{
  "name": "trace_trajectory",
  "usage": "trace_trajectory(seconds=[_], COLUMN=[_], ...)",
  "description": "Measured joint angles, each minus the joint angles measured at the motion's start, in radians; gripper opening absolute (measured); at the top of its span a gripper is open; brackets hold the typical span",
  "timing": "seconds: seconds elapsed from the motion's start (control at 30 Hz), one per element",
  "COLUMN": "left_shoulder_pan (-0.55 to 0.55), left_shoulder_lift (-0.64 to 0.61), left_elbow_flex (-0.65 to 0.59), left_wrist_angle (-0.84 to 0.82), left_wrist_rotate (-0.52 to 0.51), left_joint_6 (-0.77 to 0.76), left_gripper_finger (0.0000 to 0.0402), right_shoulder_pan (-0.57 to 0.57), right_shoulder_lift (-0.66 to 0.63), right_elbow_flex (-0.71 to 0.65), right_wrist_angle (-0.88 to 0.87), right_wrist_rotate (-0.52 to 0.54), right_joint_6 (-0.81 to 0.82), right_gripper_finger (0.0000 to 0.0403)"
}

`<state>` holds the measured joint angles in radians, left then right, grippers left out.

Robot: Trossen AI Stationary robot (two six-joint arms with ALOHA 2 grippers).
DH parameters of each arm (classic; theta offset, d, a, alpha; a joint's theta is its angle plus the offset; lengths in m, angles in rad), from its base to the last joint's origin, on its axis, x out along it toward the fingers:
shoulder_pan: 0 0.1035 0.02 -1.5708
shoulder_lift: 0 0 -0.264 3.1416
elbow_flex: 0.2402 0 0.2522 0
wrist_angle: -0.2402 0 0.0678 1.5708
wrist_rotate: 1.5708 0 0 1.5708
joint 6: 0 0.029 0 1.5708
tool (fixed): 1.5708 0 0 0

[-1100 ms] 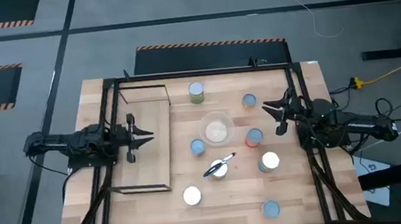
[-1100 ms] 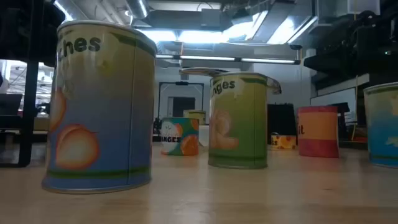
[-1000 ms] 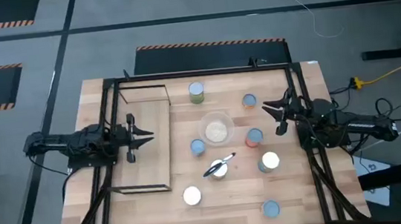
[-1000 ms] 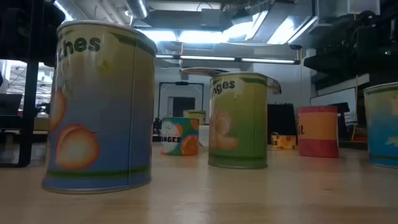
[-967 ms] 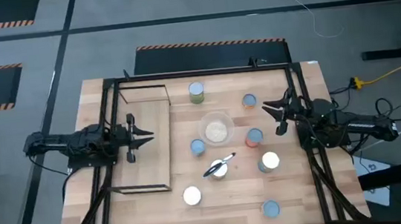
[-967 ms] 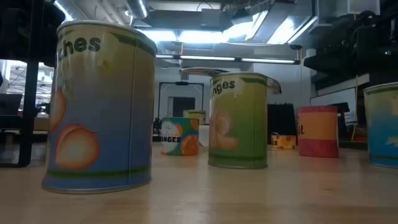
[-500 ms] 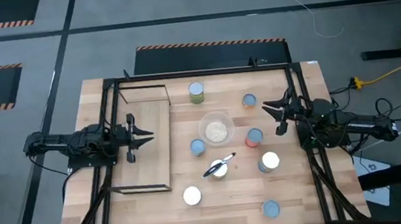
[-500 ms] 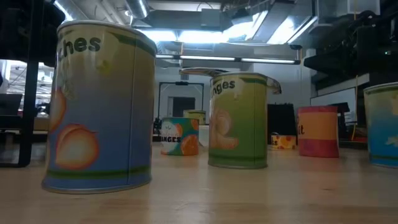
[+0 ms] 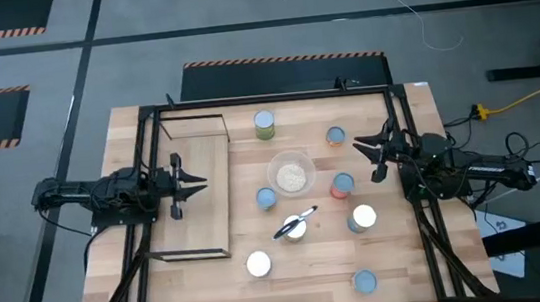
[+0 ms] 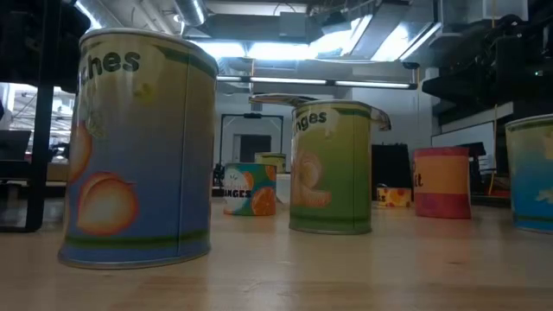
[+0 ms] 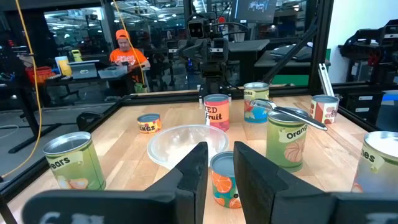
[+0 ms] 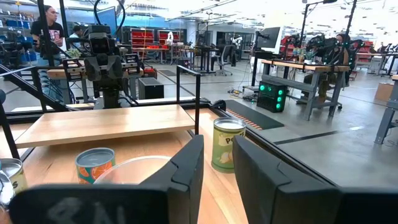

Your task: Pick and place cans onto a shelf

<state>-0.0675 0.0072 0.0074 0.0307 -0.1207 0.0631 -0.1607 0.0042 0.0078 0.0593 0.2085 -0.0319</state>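
Nothing has moved: our left end effector [image 9: 196,185] and right end effector [image 9: 366,157] hover slightly apart, empty; cans [image 9: 264,123] remain off the shelf [image 9: 194,194].

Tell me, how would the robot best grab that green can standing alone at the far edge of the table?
Best by its round side wall. The green can stands upright with open table around it, apart from the bowl. A tool could probably come in level, one finger either side of the wall, likely from the side away from the shelf, where nothing blocks it.

High view looks straight down on the whole table [image 9: 401,248]; low view sits at tabletop level; wrist views face each other across the cans [image 11: 290,139]
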Motion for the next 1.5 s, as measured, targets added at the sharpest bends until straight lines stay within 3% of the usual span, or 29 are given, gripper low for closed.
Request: trace_trajectory(seconds=[1.13, 1.3, 1.5], left_shoulder_pan=[0.0, 0.0, 0.0], left_shoulder_lift=[0.0, 0.0, 0.0], left_elbow_flex=[0.0, 0.0, 0.0], left_wrist_angle=[0.047, 0.11, 0.148], left_wrist_rotate=[-0.001, -0.048, -0.05], left_joint_6=[0.0, -0.052, -0.157], left_gripper_finger=[0.0069, 0.007, 0.0108], right_shoulder_pan=[0.0, 0.0, 0.0], right_shoulder_lift=[0.0, 0.0, 0.0], right_elbow_flex=[0.0, 0.0, 0.0], right_wrist_angle=[0.0, 0.0, 0.0], right_wrist_rotate=[0.0, 0.0, 0.0], right_joint_6=[0.0, 0.0, 0.0], right_gripper_finger=[0.009, 0.0091, 0.0091])
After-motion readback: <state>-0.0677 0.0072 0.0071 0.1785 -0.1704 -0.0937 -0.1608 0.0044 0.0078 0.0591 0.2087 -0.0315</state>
